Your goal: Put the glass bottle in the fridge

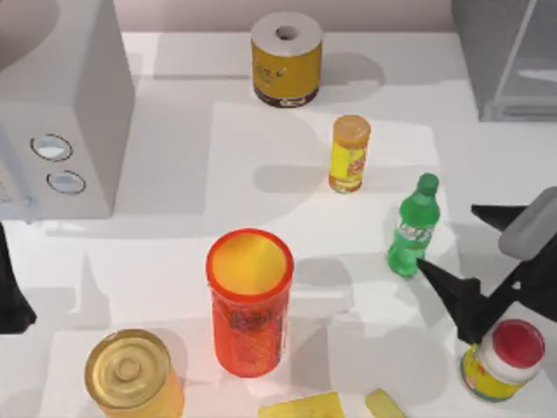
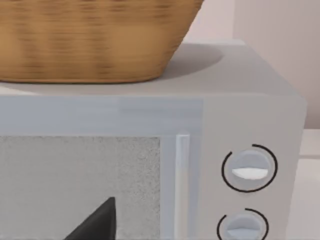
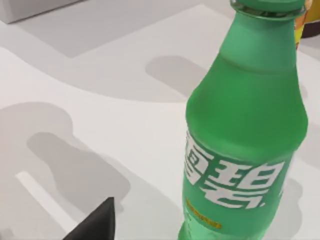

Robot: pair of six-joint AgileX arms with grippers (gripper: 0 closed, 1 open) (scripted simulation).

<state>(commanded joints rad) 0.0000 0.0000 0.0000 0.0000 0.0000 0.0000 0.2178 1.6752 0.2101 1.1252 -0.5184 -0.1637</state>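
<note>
Our right gripper (image 1: pixel 452 252) stands wide open holding nothing, the upright glass bottle (image 1: pixel 413 226) just beyond its fingertips on the white table (image 1: pixel 218 192), the fridge (image 1: pixel 509 57) farther off.

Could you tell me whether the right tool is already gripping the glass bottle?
No, the right tool sits open beside the upright glass bottle.
</note>
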